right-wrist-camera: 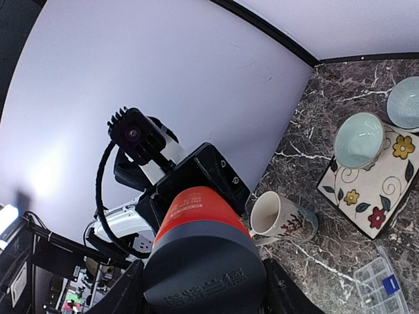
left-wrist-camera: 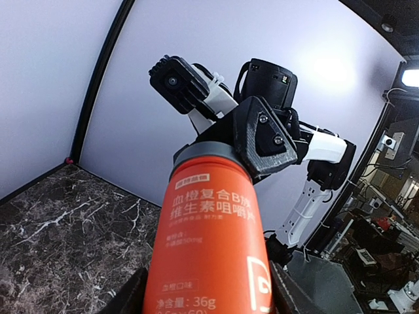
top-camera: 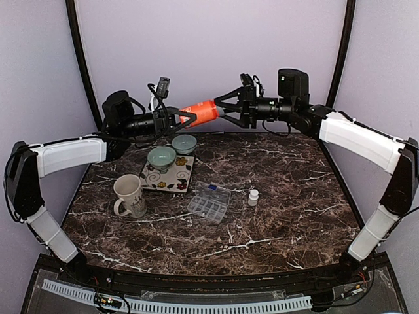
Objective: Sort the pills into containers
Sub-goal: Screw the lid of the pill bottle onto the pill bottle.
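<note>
An orange pill bottle (top-camera: 204,112) with a dark grey cap (right-wrist-camera: 203,268) hangs level in the air above the table's far edge, held between both arms. My left gripper (top-camera: 186,116) is shut on the bottle's orange body (left-wrist-camera: 213,242). My right gripper (top-camera: 226,110) is shut round the cap end, and it shows in the left wrist view (left-wrist-camera: 262,134) past the bottle's top. The clear organiser box (top-camera: 209,203) lies flat mid-table and also shows in the right wrist view (right-wrist-camera: 383,281), with a small blue piece (right-wrist-camera: 390,284) in one cell. No loose pills show.
A small white bottle (top-camera: 253,197) stands right of the organiser. A cream mug (top-camera: 129,195) stands at the left. Two pale green bowls (top-camera: 161,157) (top-camera: 184,143) sit at the back left, one on a flowered tile (top-camera: 169,180). Walls close in the back and sides.
</note>
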